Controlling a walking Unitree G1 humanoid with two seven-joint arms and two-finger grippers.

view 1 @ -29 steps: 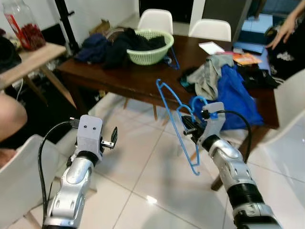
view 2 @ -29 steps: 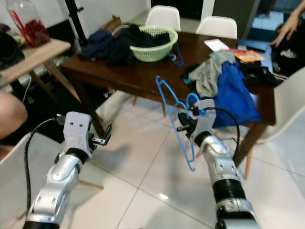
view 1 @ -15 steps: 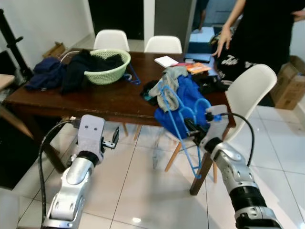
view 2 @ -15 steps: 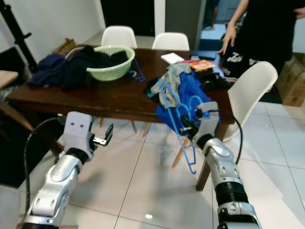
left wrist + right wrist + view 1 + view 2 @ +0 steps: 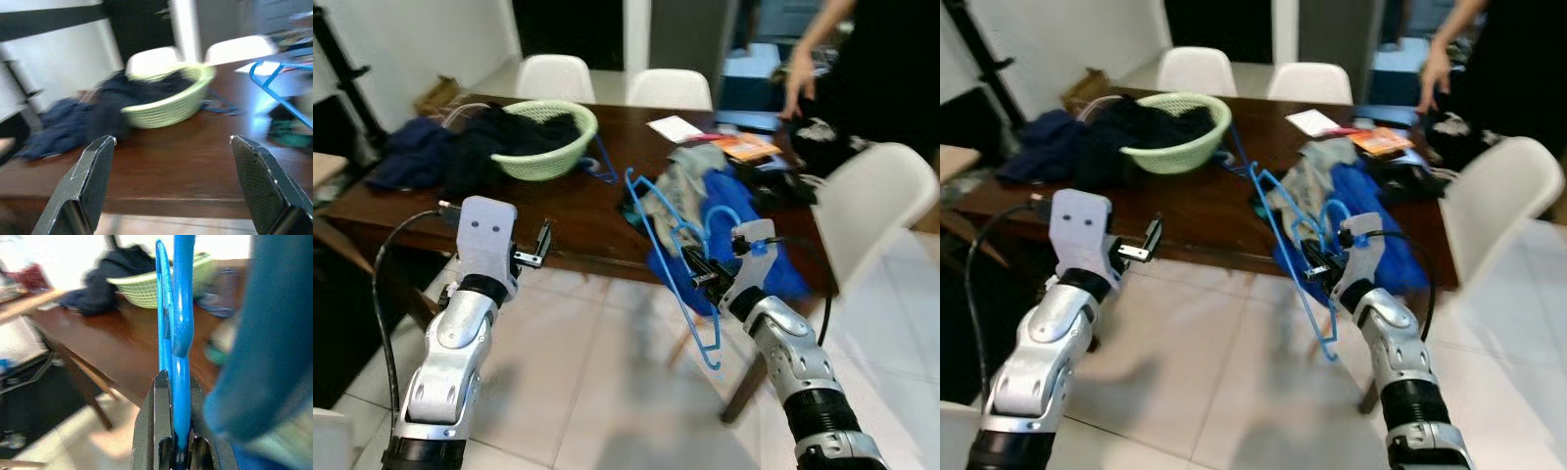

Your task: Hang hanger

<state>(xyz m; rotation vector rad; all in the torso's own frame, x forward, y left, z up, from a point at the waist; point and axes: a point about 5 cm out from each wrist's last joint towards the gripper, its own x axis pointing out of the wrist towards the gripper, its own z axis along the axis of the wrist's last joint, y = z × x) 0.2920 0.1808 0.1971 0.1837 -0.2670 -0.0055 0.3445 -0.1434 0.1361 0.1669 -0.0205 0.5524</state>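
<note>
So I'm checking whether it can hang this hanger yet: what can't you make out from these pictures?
- Any rail or rack to hang the blue hanger on: none can be made out.
- The person: cut off by the head views' top edge.
- The green basket: smeared by motion blur in the left wrist view.
- The hanger's hook: cut off by the right wrist view's top edge.

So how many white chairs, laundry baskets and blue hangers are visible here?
White chairs: 3
Green laundry basket: 1
Blue hangers: 2, one in the right gripper at, one beside the basket
Total: 6
</note>
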